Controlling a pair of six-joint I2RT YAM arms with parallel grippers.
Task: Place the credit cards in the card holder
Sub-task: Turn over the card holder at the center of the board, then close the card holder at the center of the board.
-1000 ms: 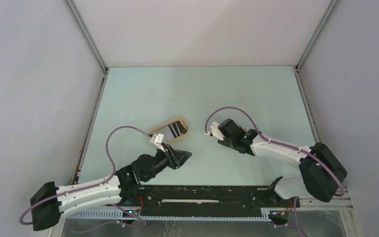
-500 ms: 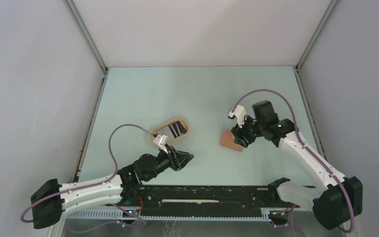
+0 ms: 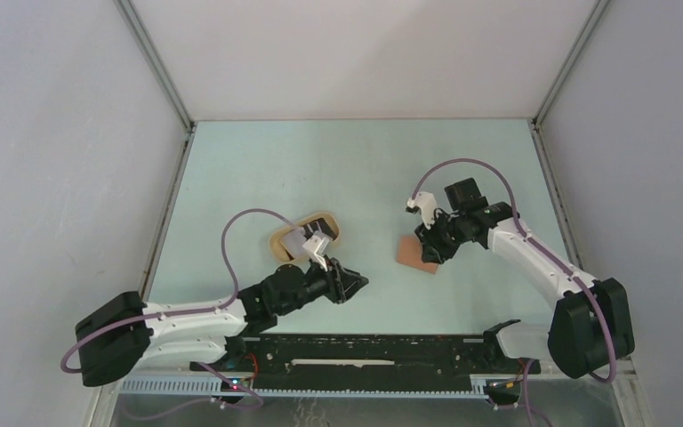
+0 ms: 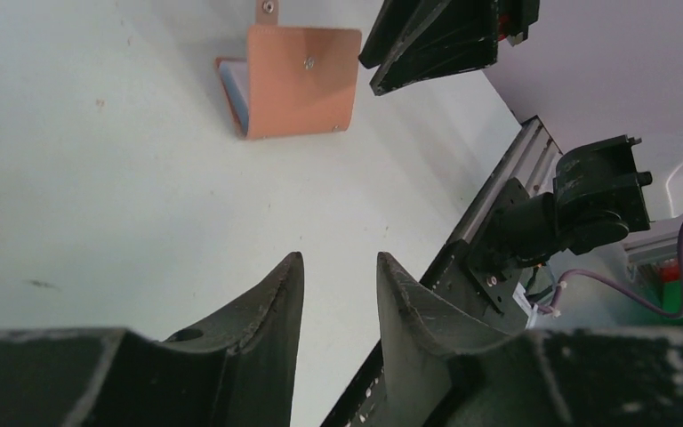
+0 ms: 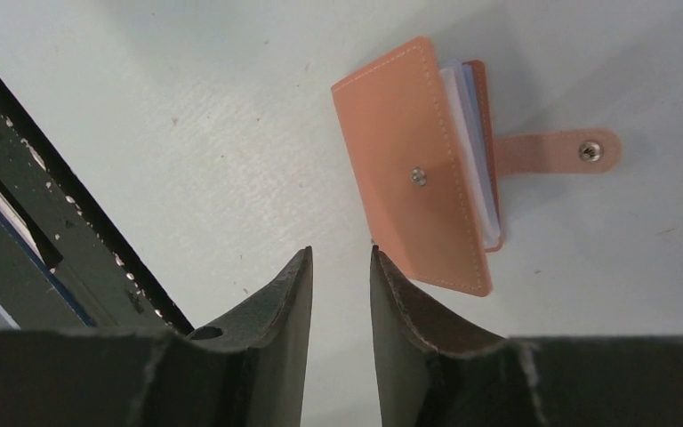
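Observation:
The card holder [image 3: 413, 253] lies on the table, folded nearly shut, reddish-brown with pale blue pockets at its edge. It also shows in the left wrist view [image 4: 298, 80] and in the right wrist view [image 5: 418, 178], with its snap tab [image 5: 578, 151] loose. My right gripper [image 3: 430, 247] hovers at its right edge, slightly open and empty [image 5: 341, 253]. My left gripper [image 3: 356, 285] is slightly open and empty [image 4: 340, 262], left of the holder and pointing at it. The credit cards are mostly in view beside my left wrist, in the tan oval tray [image 3: 280, 238].
The black rail [image 3: 365, 342] runs along the table's near edge. It also shows in the left wrist view [image 4: 498, 222] and in the right wrist view [image 5: 36, 178]. Grey walls close in the table on the left, back and right.
My right arm swung to the right and uncovered the card holder, then settled at its edge. My left arm reached forward and right, and its wrist now covers a small part of the tray.

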